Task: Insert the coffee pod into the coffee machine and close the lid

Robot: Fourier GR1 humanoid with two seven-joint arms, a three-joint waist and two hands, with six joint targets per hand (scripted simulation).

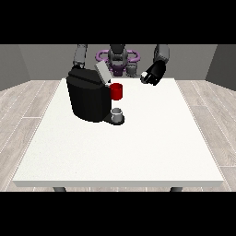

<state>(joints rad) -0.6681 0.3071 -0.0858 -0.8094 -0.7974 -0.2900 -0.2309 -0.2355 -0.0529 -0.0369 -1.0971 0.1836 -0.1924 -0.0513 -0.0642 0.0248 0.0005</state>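
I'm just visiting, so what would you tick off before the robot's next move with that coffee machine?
1. Lid of the coffee machine raised for loading: ok, it tilts up.
2. Red pod holder reachable at the machine's front: ok, nothing covers it.
3. Cup standing on the base under the holder: ok.
4. Hand at the view's right holding the coffee pod: cannot tell; something pale shows at it.
5. Hand at the view's left clear of the lid: cannot tell, it is hidden behind the machine.
6. Lid closed: not ok, not yet done.
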